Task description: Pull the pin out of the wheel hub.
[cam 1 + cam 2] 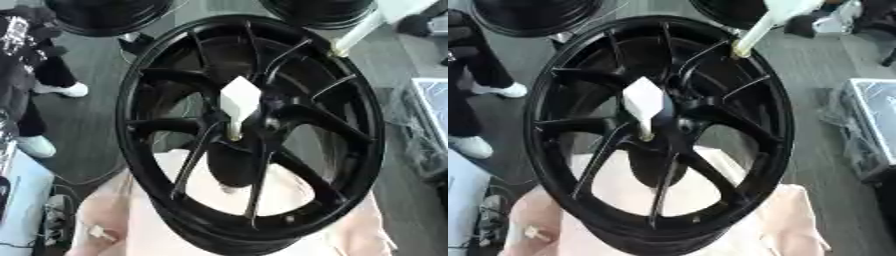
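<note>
A black spoked wheel hub (350, 145) rests tilted on a pale pink stand (105, 220) and fills most of both views. From its centre hole a white pin (238, 100) sticks up toward me, with a wide cube-shaped head and a thin stem that enters the hub at its middle. Nothing touches the pin. Neither of my hands shows in either view.
A white rod (756, 31) slants in from the top right, and its yellowish lower end meets the hub's upper rim. Two more black wheels (105, 17) lie behind. A person's legs and white shoes (66, 90) stand at the left. A clear-wrapped box (877, 125) sits at the right.
</note>
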Tool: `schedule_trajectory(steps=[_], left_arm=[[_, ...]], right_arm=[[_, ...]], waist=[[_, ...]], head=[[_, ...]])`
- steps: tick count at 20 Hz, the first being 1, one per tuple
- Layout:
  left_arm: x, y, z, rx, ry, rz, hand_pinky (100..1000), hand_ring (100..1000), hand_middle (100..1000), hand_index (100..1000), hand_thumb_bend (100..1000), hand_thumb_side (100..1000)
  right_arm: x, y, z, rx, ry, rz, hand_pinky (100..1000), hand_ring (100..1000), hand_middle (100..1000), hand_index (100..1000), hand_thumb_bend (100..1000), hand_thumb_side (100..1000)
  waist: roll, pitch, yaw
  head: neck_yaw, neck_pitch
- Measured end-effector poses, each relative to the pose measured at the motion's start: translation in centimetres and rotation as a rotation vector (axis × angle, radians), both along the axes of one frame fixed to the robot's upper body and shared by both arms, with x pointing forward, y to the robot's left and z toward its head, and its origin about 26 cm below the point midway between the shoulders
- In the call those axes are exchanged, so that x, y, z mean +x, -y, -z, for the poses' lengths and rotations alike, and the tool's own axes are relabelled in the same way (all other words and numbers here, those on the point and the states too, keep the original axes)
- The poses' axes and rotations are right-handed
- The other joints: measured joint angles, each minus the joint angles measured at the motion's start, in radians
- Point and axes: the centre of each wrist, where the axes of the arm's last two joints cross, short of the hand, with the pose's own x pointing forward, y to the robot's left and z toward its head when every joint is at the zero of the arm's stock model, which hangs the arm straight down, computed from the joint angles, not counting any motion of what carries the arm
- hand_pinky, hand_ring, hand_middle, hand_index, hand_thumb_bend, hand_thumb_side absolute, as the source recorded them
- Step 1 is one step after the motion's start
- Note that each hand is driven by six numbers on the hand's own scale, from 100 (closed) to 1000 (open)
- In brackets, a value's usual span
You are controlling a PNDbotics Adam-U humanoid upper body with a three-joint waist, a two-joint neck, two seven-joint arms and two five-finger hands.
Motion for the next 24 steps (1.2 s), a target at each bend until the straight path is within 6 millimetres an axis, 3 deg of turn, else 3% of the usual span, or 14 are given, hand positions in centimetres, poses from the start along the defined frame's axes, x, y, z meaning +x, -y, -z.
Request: schedule_trajectory(steps=[6, 13, 17, 18, 19, 20, 21, 22, 23, 24], left_arm=[[0.0, -0.3, -0.1, -0.01, 0.007, -0.016, 742, 808, 776, 771, 100, 659], [-0.2, -0.7, -0.1, -0.02, 0.016, -0.035, 743, 809, 778, 772, 100, 657], [-0.2, -0.8, -0.2, -0.019, 0.018, -0.041, 743, 810, 779, 772, 100, 658], [-0.2, -0.8, -0.2, -0.02, 0.018, -0.041, 743, 810, 779, 772, 100, 658], [-0.2, -0.8, -0.2, -0.02, 0.018, -0.041, 743, 810, 778, 772, 100, 658], [-0.2, -0.8, -0.2, -0.02, 0.018, -0.04, 742, 809, 777, 771, 100, 659], [-0.2, -0.8, -0.2, -0.021, 0.018, -0.04, 742, 809, 777, 771, 100, 660], [-0.2, -0.8, -0.2, -0.021, 0.018, -0.04, 742, 809, 777, 771, 100, 660], [-0.2, -0.8, -0.2, -0.022, 0.018, -0.04, 742, 809, 777, 771, 100, 660], [-0.2, -0.8, -0.2, -0.022, 0.018, -0.039, 742, 809, 778, 771, 100, 659]], right_arm=[[-1.3, 8.2, 1.6, 0.204, -0.058, 0.198, 788, 470, 385, 556, 281, 100], [-4.2, 17.2, 6.0, 0.417, -0.112, 0.533, 829, 577, 522, 706, 358, 100], [-6.8, 21.3, 8.7, 0.479, -0.096, 0.717, 881, 717, 705, 858, 489, 112], [-7.4, 22.0, 9.1, 0.489, -0.084, 0.749, 903, 763, 768, 897, 565, 191], [-8.0, 22.5, 9.5, 0.497, -0.07, 0.777, 912, 782, 788, 909, 594, 215], [-8.5, 23.0, 9.8, 0.504, -0.055, 0.803, 940, 829, 848, 950, 514, 459], [-9.1, 23.3, 10.1, 0.512, -0.041, 0.829, 948, 841, 864, 962, 426, 648], [-9.5, 23.7, 10.3, 0.52, -0.028, 0.853, 959, 855, 891, 982, 343, 944], [-9.8, 23.8, 10.4, 0.529, -0.015, 0.876, 964, 862, 900, 988, 319, 1000], [-10.0, 23.9, 10.4, 0.538, -0.002, 0.896, 970, 870, 911, 996, 279, 1000]], waist=[[0.01, 0.003, -0.014], [0.019, 0.009, -0.032], [0.02, 0.012, -0.032], [0.02, 0.012, -0.032], [0.02, 0.013, -0.031], [0.02, 0.014, -0.029], [0.019, 0.015, -0.027], [0.019, 0.015, -0.025], [0.019, 0.015, -0.025], [0.019, 0.015, -0.025]], head=[[0.013, -0.005], [0.022, -0.009], [0.025, -0.014], [0.025, -0.016], [0.025, -0.017], [0.024, -0.017], [0.024, -0.018], [0.023, -0.018], [0.023, -0.018], [0.023, -0.019]])
